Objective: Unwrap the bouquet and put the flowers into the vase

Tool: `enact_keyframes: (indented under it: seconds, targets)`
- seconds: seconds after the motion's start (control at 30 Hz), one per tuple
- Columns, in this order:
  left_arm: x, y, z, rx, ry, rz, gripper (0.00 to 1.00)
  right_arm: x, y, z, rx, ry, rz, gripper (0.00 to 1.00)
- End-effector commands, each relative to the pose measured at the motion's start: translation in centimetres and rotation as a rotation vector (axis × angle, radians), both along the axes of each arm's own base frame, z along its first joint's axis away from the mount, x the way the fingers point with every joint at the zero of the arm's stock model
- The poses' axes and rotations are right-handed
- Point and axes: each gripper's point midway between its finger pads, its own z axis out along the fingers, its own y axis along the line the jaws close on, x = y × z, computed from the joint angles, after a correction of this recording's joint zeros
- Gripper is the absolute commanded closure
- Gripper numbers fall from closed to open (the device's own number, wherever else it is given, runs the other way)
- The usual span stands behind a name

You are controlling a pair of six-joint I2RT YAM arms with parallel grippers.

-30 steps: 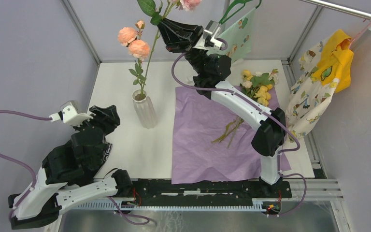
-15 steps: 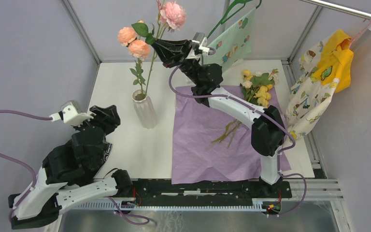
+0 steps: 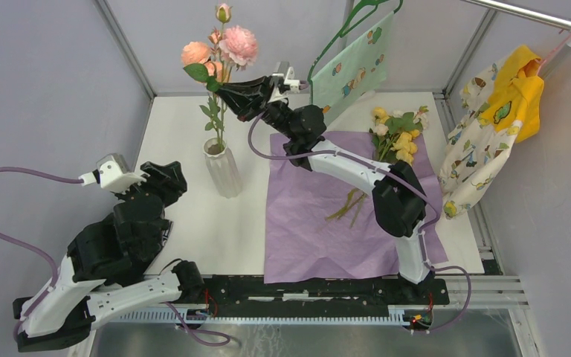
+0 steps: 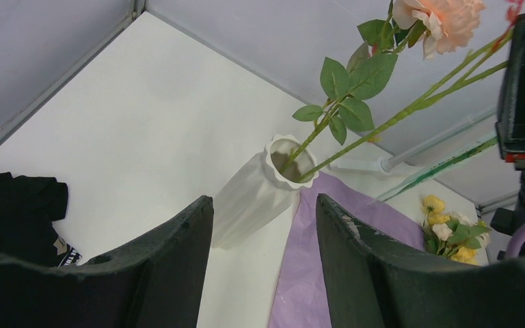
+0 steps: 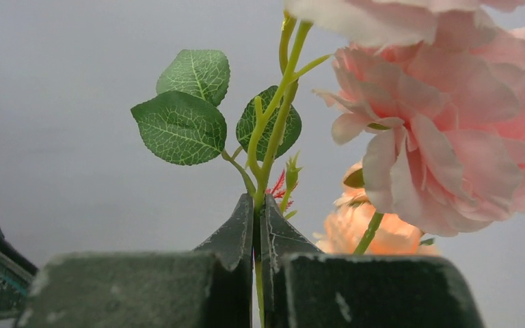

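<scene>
The white ribbed vase (image 3: 221, 169) (image 4: 254, 198) stands left of centre with a peach rose spray (image 3: 194, 54) in it. My right gripper (image 3: 224, 91) (image 5: 258, 202) is shut on the green stem of a pink rose spray (image 3: 239, 45) (image 5: 444, 147), high above the vase. In the left wrist view that stem (image 4: 383, 126) slants down into the vase mouth. The bouquet lies unwrapped: its purple paper (image 3: 320, 223) is spread flat, with yellow and cream flowers (image 3: 396, 134) on it. My left gripper (image 3: 166, 178) (image 4: 263, 202) is open, high and left of the vase, holding nothing.
A mint-green patterned cloth on a green hanger (image 3: 354, 65) hangs at the back, close to the right arm. A yellow and patterned garment (image 3: 504, 111) hangs from a rail at the right. Grey walls close in the left and back sides.
My right gripper has swung left and down with the pink rose spray, bringing it beside the peach roses over the vase. The left arm has not moved.
</scene>
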Motion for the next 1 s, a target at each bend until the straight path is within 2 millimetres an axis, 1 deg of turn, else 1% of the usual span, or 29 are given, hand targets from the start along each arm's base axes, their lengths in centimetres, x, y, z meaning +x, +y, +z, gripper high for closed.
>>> enact_keyframes:
  seconds: [0.0,0.13,0.2,0.27,0.3,0.43,0.47,0.5,0.6,0.7,0.77,0.8,0.83,0.87,0.97]
  targets:
    - [0.1,0.2,1.2,-0.042,-0.030,0.023,0.37,-2.6,2.3,-0.8,-0.039,-0.010,0.103,1.00]
    - [0.2,0.1,1.2,-0.040,-0.030,0.023,0.37,-2.9,3.7,-3.6,-0.099,0.026,0.107,1.00]
    - [0.2,0.1,1.2,-0.039,-0.029,0.021,0.37,-2.6,4.2,-5.0,-0.133,0.053,0.097,0.95]
    - [0.2,0.1,1.1,-0.039,-0.029,0.021,0.37,-2.3,4.4,-6.2,-0.152,0.078,0.088,0.81]
    - [0.2,0.1,1.1,-0.039,-0.029,0.021,0.37,-2.2,4.6,-7.0,-0.167,0.089,0.088,0.76]
    - [0.1,0.1,1.1,-0.041,-0.030,0.020,0.37,-1.7,5.3,-8.9,-0.217,0.119,0.087,0.61]
    - [0.1,0.2,1.1,-0.041,-0.030,0.022,0.37,-1.5,5.4,-9.2,-0.226,0.121,0.081,0.56]
    - [0.1,0.1,1.1,-0.041,-0.029,0.020,0.37,-1.4,5.3,-9.4,-0.231,0.130,0.072,0.51]
    - [0.1,0.2,1.1,-0.042,-0.030,0.020,0.37,-1.0,4.7,-9.7,-0.233,0.146,0.029,0.31]
    - [0.1,0.2,1.1,-0.042,-0.030,0.019,0.37,-1.1,3.9,-9.6,-0.243,0.143,-0.004,0.19]
    - [0.1,0.2,1.1,-0.043,-0.031,0.021,0.37,-1.6,2.9,-9.3,-0.235,0.138,-0.018,0.03]
    - [0.1,0.2,1.1,-0.043,-0.030,0.020,0.37,-2.0,2.3,-8.9,-0.225,0.132,-0.025,0.02]
    - [0.1,0.2,1.0,-0.042,-0.030,0.021,0.37,-2.1,1.7,-9.0,-0.223,0.137,-0.035,0.02]
    - [0.1,0.3,1.1,-0.043,-0.031,0.021,0.37,-2.5,1.0,-8.5,-0.214,0.135,-0.043,0.02]
    - [0.1,0.3,1.1,-0.044,-0.032,0.022,0.37,-3.2,-1.0,-8.3,-0.205,0.155,-0.077,0.02]
